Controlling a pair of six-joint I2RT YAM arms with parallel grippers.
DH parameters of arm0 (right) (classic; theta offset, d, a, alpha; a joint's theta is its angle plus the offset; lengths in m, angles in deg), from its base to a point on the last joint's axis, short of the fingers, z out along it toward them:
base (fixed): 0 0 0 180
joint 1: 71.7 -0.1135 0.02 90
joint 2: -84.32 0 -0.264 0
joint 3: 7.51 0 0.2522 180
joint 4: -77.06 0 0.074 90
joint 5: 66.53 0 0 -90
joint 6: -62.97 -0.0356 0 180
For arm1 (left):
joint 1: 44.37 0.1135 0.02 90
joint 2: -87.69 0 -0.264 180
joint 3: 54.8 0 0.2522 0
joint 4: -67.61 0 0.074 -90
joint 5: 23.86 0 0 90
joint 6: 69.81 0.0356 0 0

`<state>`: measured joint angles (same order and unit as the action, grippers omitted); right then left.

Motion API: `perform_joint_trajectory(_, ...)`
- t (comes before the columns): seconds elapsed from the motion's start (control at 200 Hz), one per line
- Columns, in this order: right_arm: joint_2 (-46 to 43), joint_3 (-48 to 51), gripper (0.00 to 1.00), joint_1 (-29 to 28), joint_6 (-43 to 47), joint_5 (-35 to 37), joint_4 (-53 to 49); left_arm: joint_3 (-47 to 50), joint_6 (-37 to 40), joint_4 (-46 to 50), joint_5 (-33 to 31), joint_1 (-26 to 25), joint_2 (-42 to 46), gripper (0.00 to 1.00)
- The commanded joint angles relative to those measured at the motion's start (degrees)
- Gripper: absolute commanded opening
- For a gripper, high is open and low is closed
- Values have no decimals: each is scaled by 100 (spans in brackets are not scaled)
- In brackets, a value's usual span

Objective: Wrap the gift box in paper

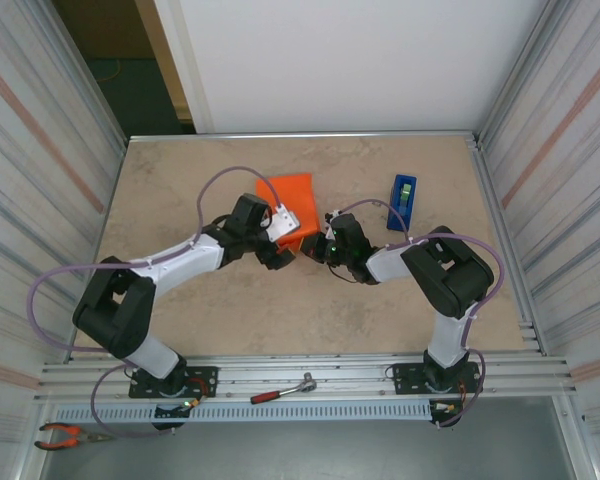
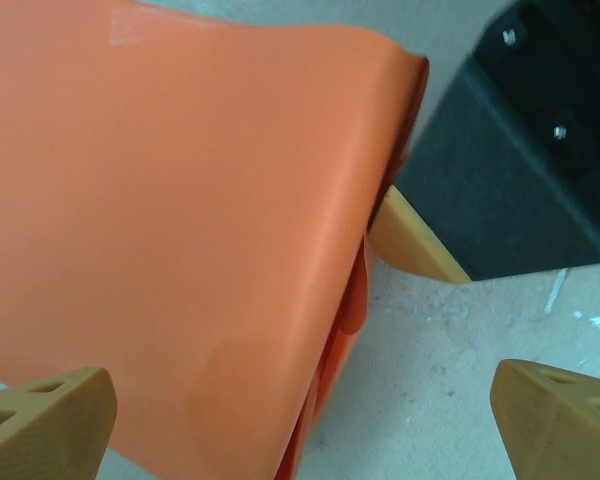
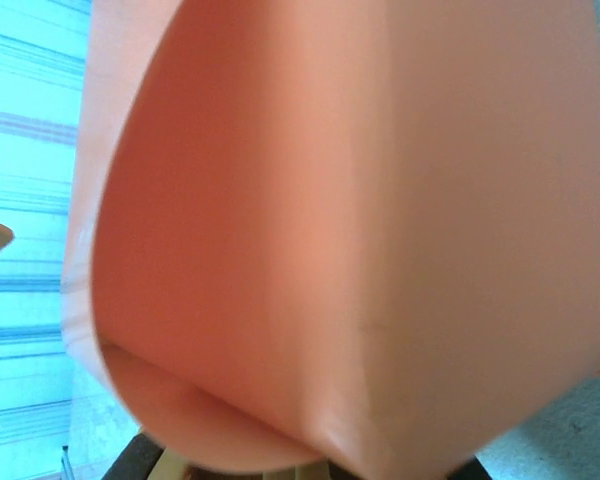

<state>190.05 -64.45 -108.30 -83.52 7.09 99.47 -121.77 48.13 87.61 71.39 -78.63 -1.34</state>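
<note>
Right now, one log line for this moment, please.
left fingers: open, close to paper | right fingers: shut on paper edge | paper: folded into a hump | tape dispenser: untouched

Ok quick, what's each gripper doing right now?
Left gripper: open, holding nothing.
Right gripper: shut, apparently pinching the edge of the paper.

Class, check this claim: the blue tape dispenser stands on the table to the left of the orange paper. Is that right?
No. The top external view shows the blue tape dispenser on the table to the right of the orange paper, not the left.
</note>
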Motion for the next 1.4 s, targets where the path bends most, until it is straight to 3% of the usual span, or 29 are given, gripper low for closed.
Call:
perform_joint_trajectory(0.0, 2, -105, 0, 48, 58, -42, 36, 200, 533, -695, -521, -78, -53, 97)
perform_joint_trajectory(0.436, -120, -103, 0, 68, 41, -111, -63, 94, 585, -1224, -1724, -248, -803, 95)
perform_joint_trajectory(0.747, -833, 260, 0, 141, 289, 1, -581, -136, 445, -790, -1563, -248, -976, 73)
perform_joint_trajectory(1.102, -923, 974, 0, 180, 219, 186, -431, -84, 287, -703, -1456, -248, -835, 72)
perform_joint_trajectory(1.393, -337, 275, 0, 120, 156, 83, -403, -36, 315, -687, -1463, -248, -799, 72)
